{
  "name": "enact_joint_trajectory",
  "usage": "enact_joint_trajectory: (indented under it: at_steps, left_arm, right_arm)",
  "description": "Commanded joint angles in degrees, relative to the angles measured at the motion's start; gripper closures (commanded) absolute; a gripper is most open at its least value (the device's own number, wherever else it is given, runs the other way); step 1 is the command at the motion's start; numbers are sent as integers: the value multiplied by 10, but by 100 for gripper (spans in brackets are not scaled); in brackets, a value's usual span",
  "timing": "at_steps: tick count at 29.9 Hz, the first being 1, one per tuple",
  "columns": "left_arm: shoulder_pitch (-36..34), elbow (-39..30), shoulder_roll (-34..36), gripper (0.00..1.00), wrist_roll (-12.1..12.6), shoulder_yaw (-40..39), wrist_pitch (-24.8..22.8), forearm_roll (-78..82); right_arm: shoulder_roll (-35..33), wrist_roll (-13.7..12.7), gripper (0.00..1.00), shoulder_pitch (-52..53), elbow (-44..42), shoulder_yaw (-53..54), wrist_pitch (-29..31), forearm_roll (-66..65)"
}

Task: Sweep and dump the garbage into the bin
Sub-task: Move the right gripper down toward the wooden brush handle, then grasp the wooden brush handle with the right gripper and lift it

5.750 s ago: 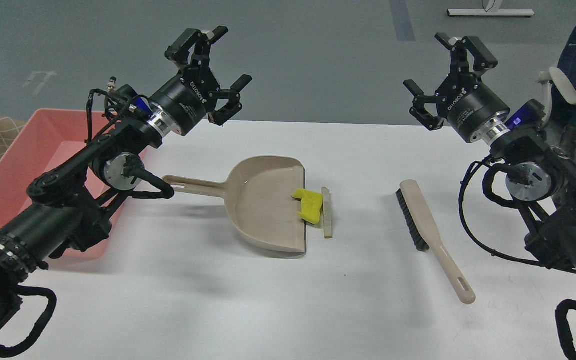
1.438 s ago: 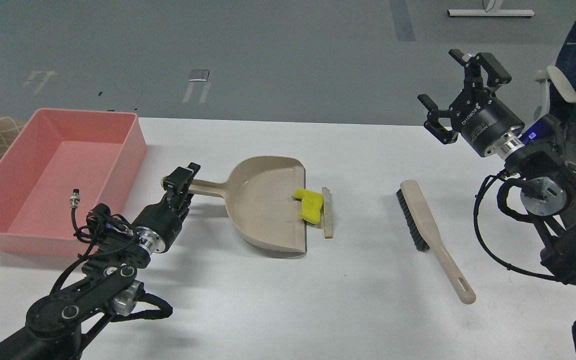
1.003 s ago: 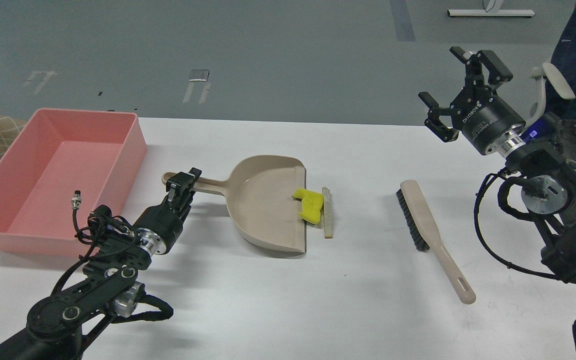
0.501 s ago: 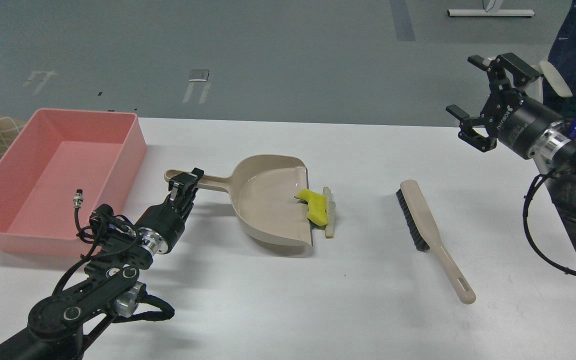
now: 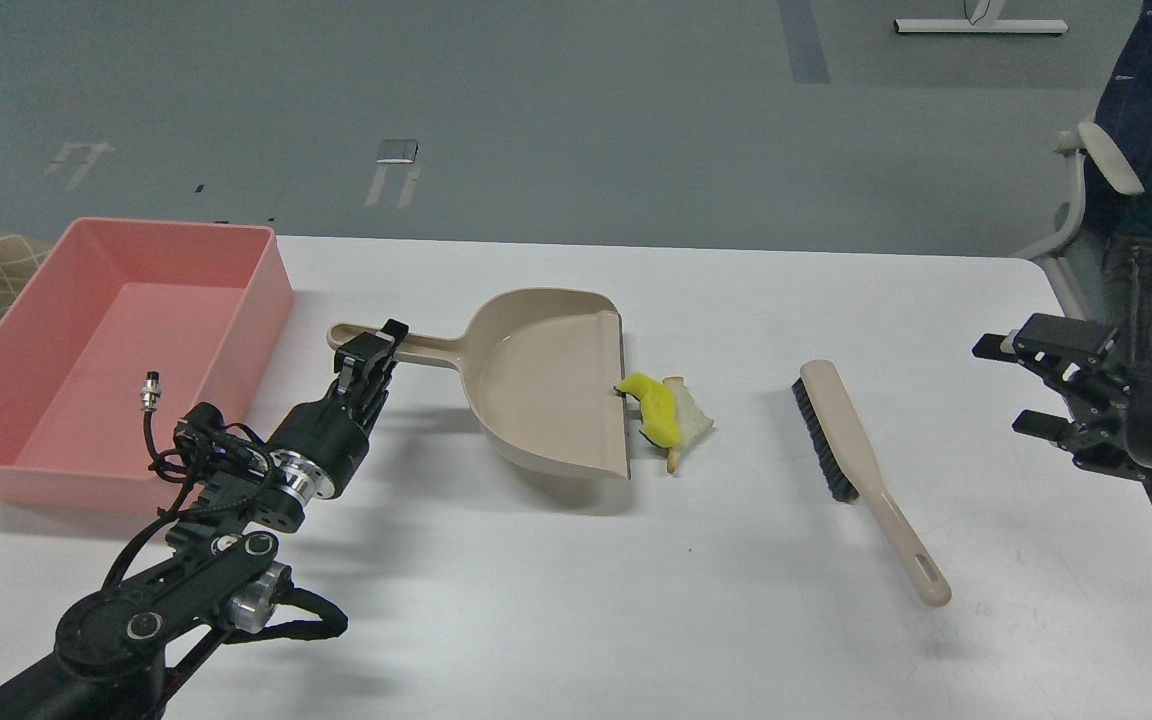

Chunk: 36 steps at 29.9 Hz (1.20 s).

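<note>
Since a moment ago the dustpan point(image 5: 546, 385) has been grasped by the clenched left gripper point(image 5: 368, 352), with the sponge point(image 5: 658, 408) and bread slice point(image 5: 689, 420) beside it on the worktop point(image 5: 576, 600); next, the lowered, spread right gripper point(image 5: 1024, 385) should fetch the brush point(image 5: 861, 470).

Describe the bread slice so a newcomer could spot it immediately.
Start at the beige plastic dustpan mid-table. Just off its open right edge lies a yellow sponge; the white triangular bread slice with tan crust rests against the sponge's right side, paler and flatter.
</note>
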Motion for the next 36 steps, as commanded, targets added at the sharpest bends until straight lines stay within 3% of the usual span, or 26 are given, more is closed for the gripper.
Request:
enact_joint_trajectory:
  at_steps: [1, 11, 20, 23, 24, 28, 36]
  left_arm:
    - [0, -4, 0, 100, -1, 0, -1, 1]
    - [2, -7, -1, 100, -6, 3, -1, 2]
    - [8, -12, -1, 100, -7, 3, -2, 2]
    - [7, -13, -1, 100, -7, 3, -3, 2]
    - [7, -13, -1, 100, -7, 3, -4, 2]
    - [6, -13, -1, 100, -7, 3, -4, 2]
    - [6, -13, -1, 100, -7, 3, -4, 2]
  right_arm:
    - [-38, 0, 0, -34, 53, -3, 0, -57]
    - [-22, -2, 0, -41, 63, -3, -5, -151]
    - [43, -14, 4, -44, 62, -5, -8, -193]
    - [52, -25, 8, -51, 62, -4, -8, -199]
    - [54, -25, 15, -51, 63, -5, -8, -208]
    - [60, -26, 29, -52, 64, -5, -7, -227]
    - [67, -34, 33, -59, 68, -5, -3, -230]
